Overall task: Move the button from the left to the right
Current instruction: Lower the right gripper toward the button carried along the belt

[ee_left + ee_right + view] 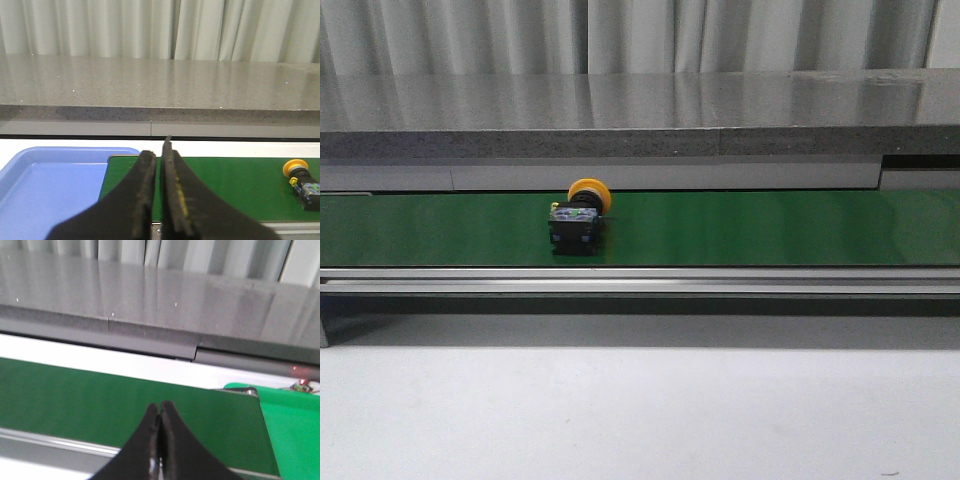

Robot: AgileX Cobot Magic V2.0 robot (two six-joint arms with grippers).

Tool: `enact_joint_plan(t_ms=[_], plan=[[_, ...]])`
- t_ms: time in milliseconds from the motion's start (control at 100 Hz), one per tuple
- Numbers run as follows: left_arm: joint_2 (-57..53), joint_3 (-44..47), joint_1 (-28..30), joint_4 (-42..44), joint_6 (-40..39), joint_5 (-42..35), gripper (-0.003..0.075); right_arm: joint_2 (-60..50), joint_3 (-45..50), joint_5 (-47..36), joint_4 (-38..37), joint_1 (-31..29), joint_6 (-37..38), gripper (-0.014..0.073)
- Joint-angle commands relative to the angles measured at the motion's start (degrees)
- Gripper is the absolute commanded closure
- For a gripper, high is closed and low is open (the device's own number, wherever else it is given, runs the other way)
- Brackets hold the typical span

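- While my two arms stay out of the front view, the blue tray (55,180) shows at the lower left of my left wrist picture, its rim just beside the near end of the green belt (770,228).
- My left gripper (159,150) fills the bottom centre of that same picture; its two dark fingers (145,200) lie nearly together with only a thin slit between them, and nothing sits in that slit, so I call it clenched on nothing.
- Across the middle of the front view the belt runs as a long band from the left edge to the right edge, with a silver rail (640,285) along its near side and a grey speckled counter (640,110) behind it.
- On that belt, a little left of the frame's centre, lies the button (580,215): it is tipped on its side, the orange-yellow cap toward the far edge, the black body toward the near edge.
- From my left wrist the button (300,182) sits at the far right of the picture, well apart from my fingers.
- My right gripper (159,407) rises at the bottom centre of the right wrist picture, fingertips pressed together, clenched and empty, over the belt.
- At the lower right of that picture a brighter green surface (292,435) meets the belt's end.
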Motion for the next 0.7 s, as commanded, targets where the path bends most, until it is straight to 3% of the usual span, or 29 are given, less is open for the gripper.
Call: enact_joint_plan(t_ms=[0, 230, 510, 600, 690], plan=[[0.59, -1.63, -0.42, -0.83, 0.08, -4.54, 0.0715, 7.89, -7.85, 2.68, 0.00, -0.10, 0.03, 0.0662], [0.59, -1.63, -0.42, -0.83, 0.08, -4.54, 0.0715, 25.91, -20.90, 12.00, 1.46, -0.10, 0.03, 0.0662], [0.59, -1.63, -0.42, -0.83, 0.08, -4.54, 0.0715, 39.08, -26.19, 12.43, 2.84, -0.10, 0.03, 0.0656], [0.59, -1.63, -0.42, -0.83, 0.08, -4.54, 0.0715, 40.97, -26.19, 12.72, 3.87, -0.10, 0.03, 0.0594], [0.59, -1.63, -0.42, -0.83, 0.08, -4.54, 0.0715, 41.65, -26.19, 12.83, 4.92, -0.10, 0.03, 0.0449]])
